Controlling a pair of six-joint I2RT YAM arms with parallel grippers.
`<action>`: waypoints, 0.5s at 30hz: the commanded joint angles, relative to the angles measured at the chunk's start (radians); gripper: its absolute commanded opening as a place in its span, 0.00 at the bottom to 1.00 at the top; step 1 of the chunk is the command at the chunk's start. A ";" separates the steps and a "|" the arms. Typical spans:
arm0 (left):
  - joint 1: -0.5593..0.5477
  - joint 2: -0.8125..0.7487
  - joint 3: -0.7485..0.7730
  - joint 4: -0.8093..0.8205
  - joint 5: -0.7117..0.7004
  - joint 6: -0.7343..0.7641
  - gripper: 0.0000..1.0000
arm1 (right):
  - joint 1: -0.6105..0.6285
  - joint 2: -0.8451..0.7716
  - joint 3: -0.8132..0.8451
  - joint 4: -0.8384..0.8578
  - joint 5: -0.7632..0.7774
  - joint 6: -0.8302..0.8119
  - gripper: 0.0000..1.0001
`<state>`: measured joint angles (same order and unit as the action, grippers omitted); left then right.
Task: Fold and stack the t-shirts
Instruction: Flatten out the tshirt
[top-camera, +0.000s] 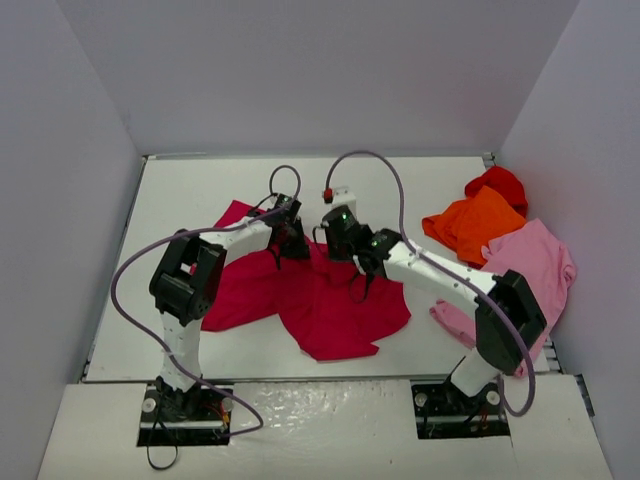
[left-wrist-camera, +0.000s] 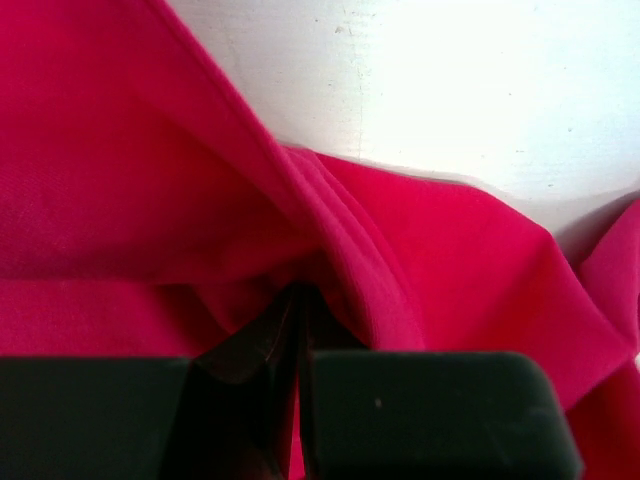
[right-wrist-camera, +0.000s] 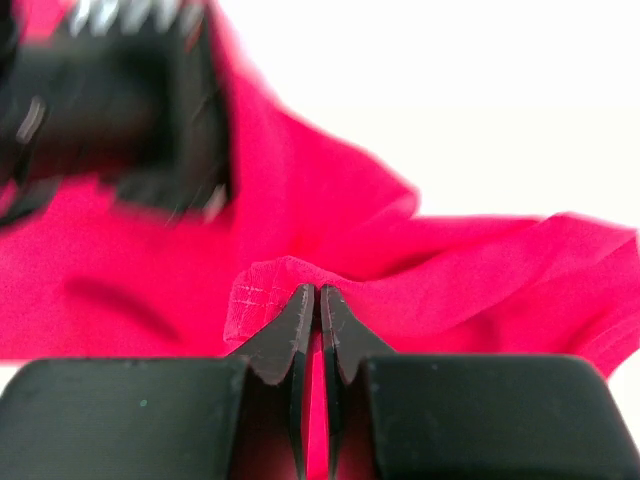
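Observation:
The large crimson t-shirt (top-camera: 320, 300) lies crumpled at the table's middle. My left gripper (top-camera: 290, 240) is shut on a fold of it near its far edge; in the left wrist view the jaws (left-wrist-camera: 298, 300) pinch a hemmed ridge of crimson cloth (left-wrist-camera: 380, 230). My right gripper (top-camera: 347, 243) is shut on a hemmed edge of the same shirt (right-wrist-camera: 450, 270), close beside the left one; its jaws (right-wrist-camera: 318, 295) meet on the cloth. The orange t-shirt (top-camera: 472, 225), bright red t-shirt (top-camera: 499, 184) and light pink t-shirt (top-camera: 535, 265) lie heaped at the right.
A small white part with a red plug belongs to the right arm. White walls enclose the table on three sides. The left gripper shows blurred at the upper left of the right wrist view (right-wrist-camera: 120, 100).

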<state>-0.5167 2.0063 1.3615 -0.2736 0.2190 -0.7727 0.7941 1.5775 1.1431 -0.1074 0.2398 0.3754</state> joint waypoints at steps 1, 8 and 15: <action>-0.020 -0.024 -0.030 -0.063 -0.024 0.009 0.00 | -0.100 0.107 0.132 0.065 0.062 -0.153 0.00; -0.022 -0.030 -0.039 -0.065 -0.024 0.010 0.00 | -0.264 0.253 0.281 0.223 -0.066 -0.219 0.00; -0.026 -0.041 -0.056 -0.065 -0.024 0.009 0.00 | -0.317 0.395 0.427 0.322 -0.065 -0.279 0.00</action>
<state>-0.5238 1.9938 1.3422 -0.2605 0.2121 -0.7724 0.4795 1.9377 1.4612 0.0722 0.1904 0.1599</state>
